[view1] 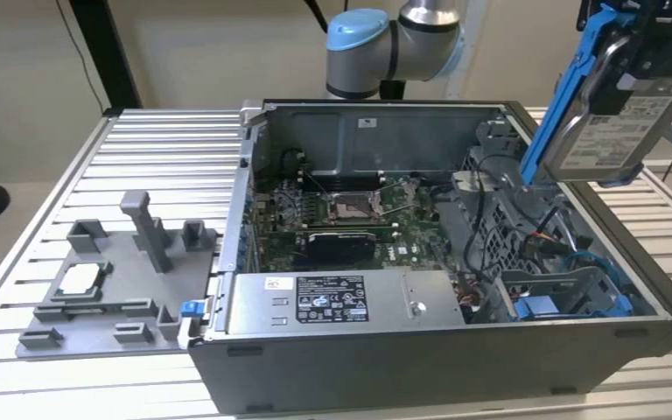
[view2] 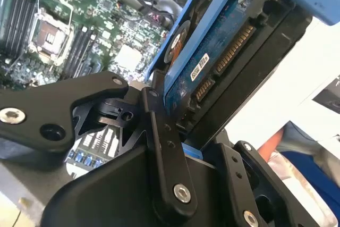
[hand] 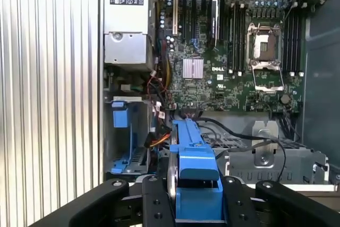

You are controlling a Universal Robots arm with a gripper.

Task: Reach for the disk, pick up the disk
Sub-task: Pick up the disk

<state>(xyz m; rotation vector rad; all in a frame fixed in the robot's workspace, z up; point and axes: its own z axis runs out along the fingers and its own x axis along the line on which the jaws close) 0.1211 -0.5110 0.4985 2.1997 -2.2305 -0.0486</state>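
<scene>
Exterior view, left to right: grey fixture tray (view1: 102, 289) with posts sits on the slatted table (view1: 161, 149), a small square silver chip (view1: 80, 278) resting in it. Just beside it stands the open computer case (view1: 430, 367), motherboard (view1: 336, 219) exposed, grey power supply box (view1: 348, 302) along the near edge, blue drive bay (view1: 570, 297) at the near corner toward the exterior view's right. Above that side the disk (view1: 611, 122) hangs clear of the case, tilted near upright, blue bracket around it, label facing out. Hand (view1: 640, 52) is clamped on the disk's upper end. Second wrist view: black fingers (view2: 164, 147) closed on the disk (view2: 223, 62), connector edge visible. First wrist view: blue bracket (hand: 194, 168) between the fingers (hand: 151, 200), motherboard (hand: 228, 51) beyond.
</scene>
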